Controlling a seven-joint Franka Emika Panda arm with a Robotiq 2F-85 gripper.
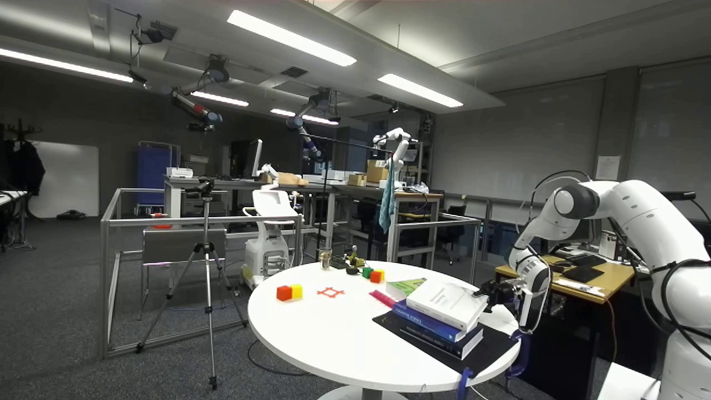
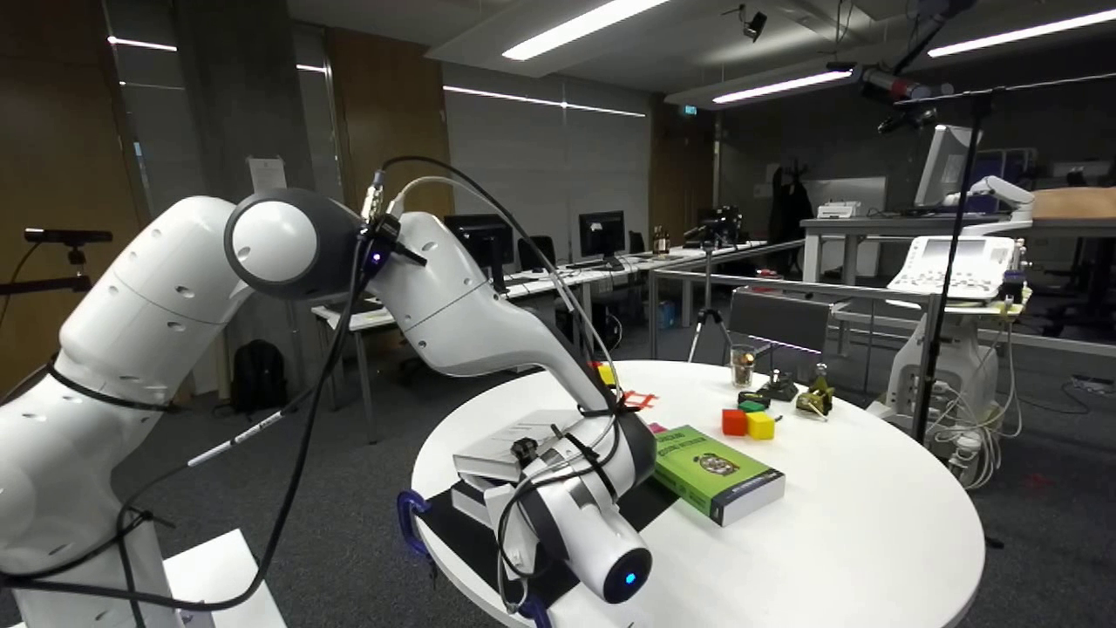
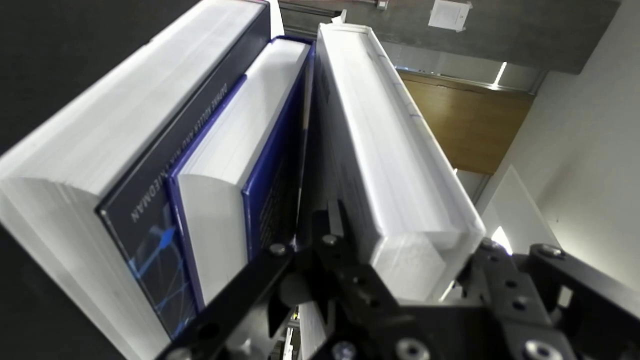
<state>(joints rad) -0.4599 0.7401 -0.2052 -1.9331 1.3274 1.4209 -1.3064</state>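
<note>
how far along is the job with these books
Looks done: the dark book and the blue book lie stacked on the black mat. In hand: the white book, clamped in the gripper over the blue one. Left, it seems: letting go of the white book; the green book lies beside these three.

White table [image 2: 872, 532]: black mat [image 1: 491, 352] under stacked books [image 1: 439, 320]; green book [image 2: 717, 471], cubes [image 2: 760, 426], glass [image 2: 742, 366], perhaps figurine [image 2: 816, 397].

white ceiling lamps [image 1: 291, 38] light both exterior views from above, glaring in otherwise dim surroundings; the back wall [image 1: 111, 119] sinks into shadow while the tabletop [image 1: 316, 333] glows. in the wrist view, the white book [image 3: 395, 135] shines pale and the nearby black fingers [image 3: 345, 265] blur.
</note>
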